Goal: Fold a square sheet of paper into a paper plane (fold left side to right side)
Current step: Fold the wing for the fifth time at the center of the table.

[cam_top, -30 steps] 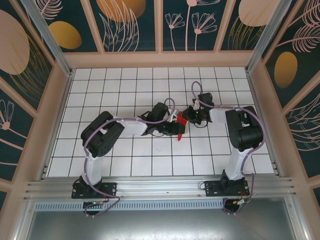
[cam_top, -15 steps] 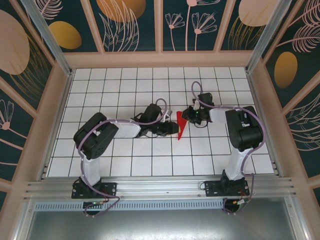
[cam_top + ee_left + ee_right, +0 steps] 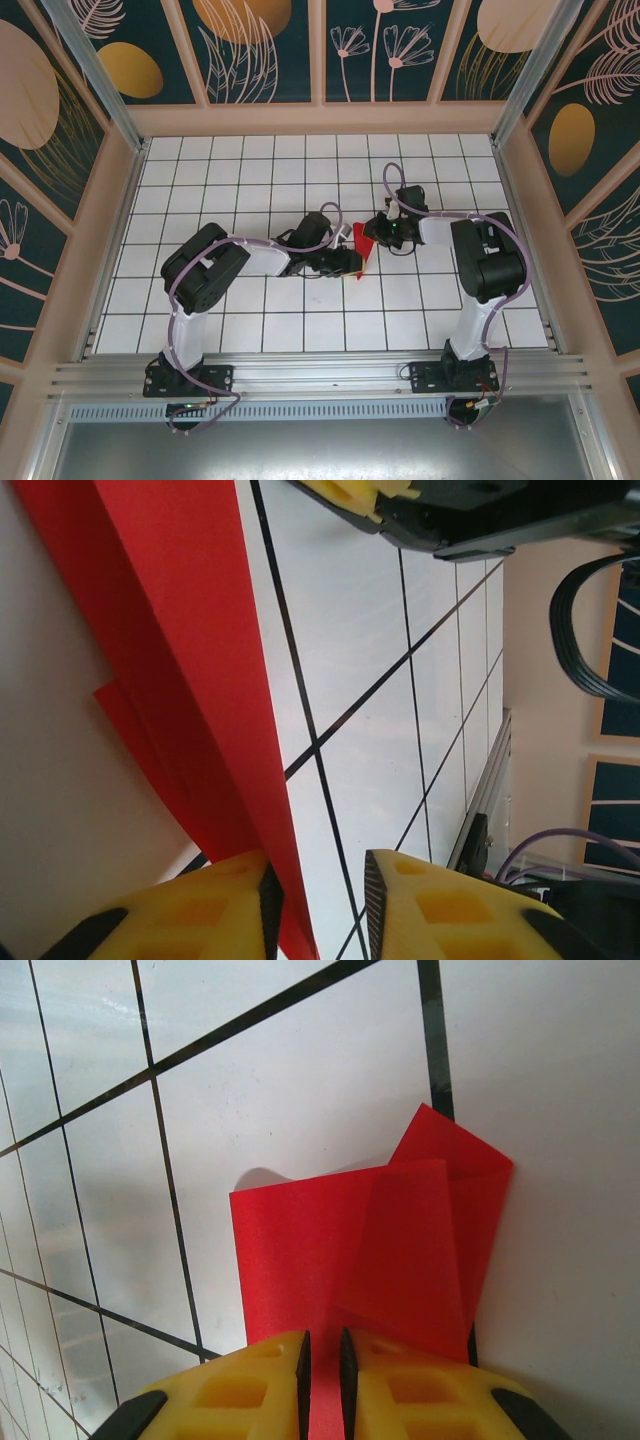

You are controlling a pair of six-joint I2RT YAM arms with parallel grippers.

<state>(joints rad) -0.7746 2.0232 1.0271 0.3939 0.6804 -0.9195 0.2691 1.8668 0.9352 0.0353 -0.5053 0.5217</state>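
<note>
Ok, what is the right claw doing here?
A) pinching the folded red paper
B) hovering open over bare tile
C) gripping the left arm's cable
A: the folded red paper runs into the narrow slit between the yellow pads of the right claw.

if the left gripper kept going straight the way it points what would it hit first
The left gripper straddles the red paper and would slide along it. The first solid thing ahead is probably the table top, with the right gripper off to the side, clamped on the paper's other end; depth is unclear.

overhead cam – wrist cams close on paper (image 3: 170, 630)
</note>
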